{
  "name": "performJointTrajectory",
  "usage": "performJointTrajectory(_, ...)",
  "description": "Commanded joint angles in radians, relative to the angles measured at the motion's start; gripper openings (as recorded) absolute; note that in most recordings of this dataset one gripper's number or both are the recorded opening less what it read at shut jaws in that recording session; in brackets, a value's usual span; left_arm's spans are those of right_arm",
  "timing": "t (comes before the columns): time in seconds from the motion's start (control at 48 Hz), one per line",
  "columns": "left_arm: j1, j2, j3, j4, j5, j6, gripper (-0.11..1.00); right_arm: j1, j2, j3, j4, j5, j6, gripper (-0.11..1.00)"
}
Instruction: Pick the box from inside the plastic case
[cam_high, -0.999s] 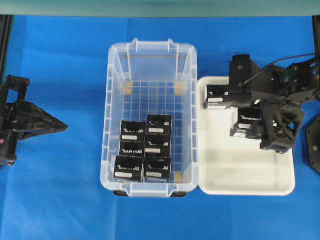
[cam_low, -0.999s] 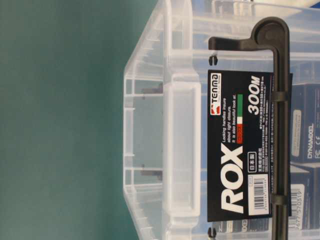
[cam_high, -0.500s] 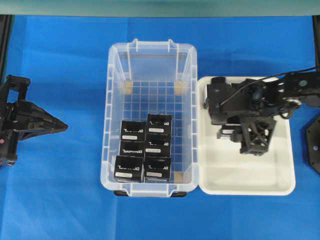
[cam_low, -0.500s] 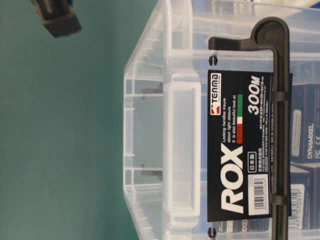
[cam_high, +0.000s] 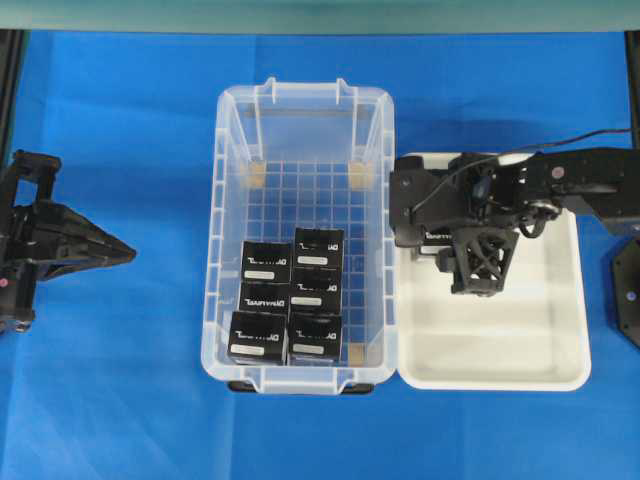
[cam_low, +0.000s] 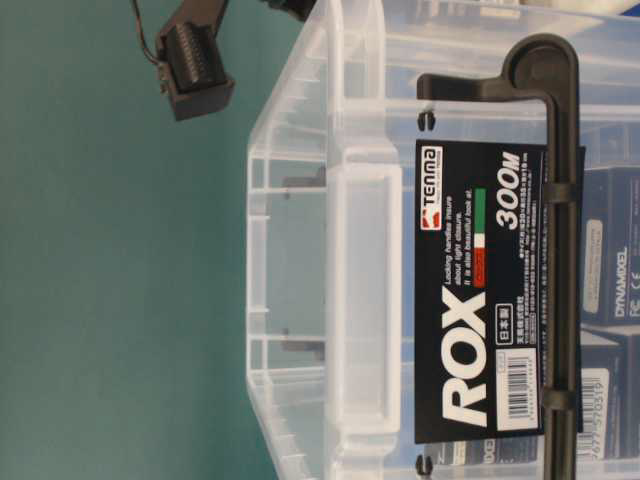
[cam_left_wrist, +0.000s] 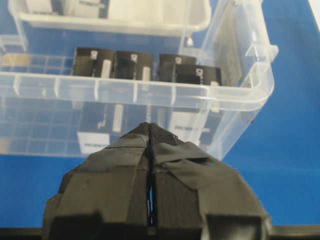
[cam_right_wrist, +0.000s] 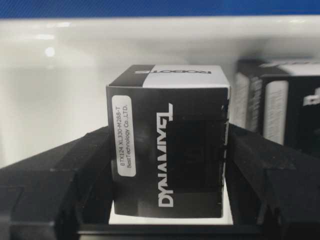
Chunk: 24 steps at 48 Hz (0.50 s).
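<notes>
The clear plastic case (cam_high: 213, 250) stands mid-table with several black boxes (cam_high: 265, 262) packed at its near end; they also show through its wall (cam_left_wrist: 135, 65). My right gripper (cam_right_wrist: 167, 150) is shut on one black box (cam_right_wrist: 165, 115) with white lettering, low over the white tray (cam_high: 500, 350), close to the tray's left wall beside the case. From overhead the right gripper (cam_high: 440, 248) and arm hide most of that box. My left gripper (cam_high: 128, 254) is held shut and empty above the blue cloth left of the case, its tips (cam_left_wrist: 151, 127) pointing at the case wall.
A second black box (cam_right_wrist: 280, 100) stands in the tray just behind the held one. The case's labelled end wall (cam_low: 480, 300) fills the table-level view, with part of the right arm (cam_low: 195, 75) above it. Blue cloth (cam_high: 120, 380) covers the table.
The right arm has swung left across the white tray toward the case's side, carrying the box. The left arm and the boxes in the case have not moved.
</notes>
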Motion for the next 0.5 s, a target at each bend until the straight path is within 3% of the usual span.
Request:
performJointTrajectory(0.0, 0.0, 0.008, -0.02, 0.0, -0.005, 0.002, -0.05, -0.003, 0.006, -0.003, -0.002, -0.021, -0.003, 0.64)
performJointTrajectory(0.479, 0.002, 0.008, -0.02, 0.002, -0.005, 0.002, -0.05, -0.003, 0.049, 0.003, -0.002, -0.026, -0.005, 0.64)
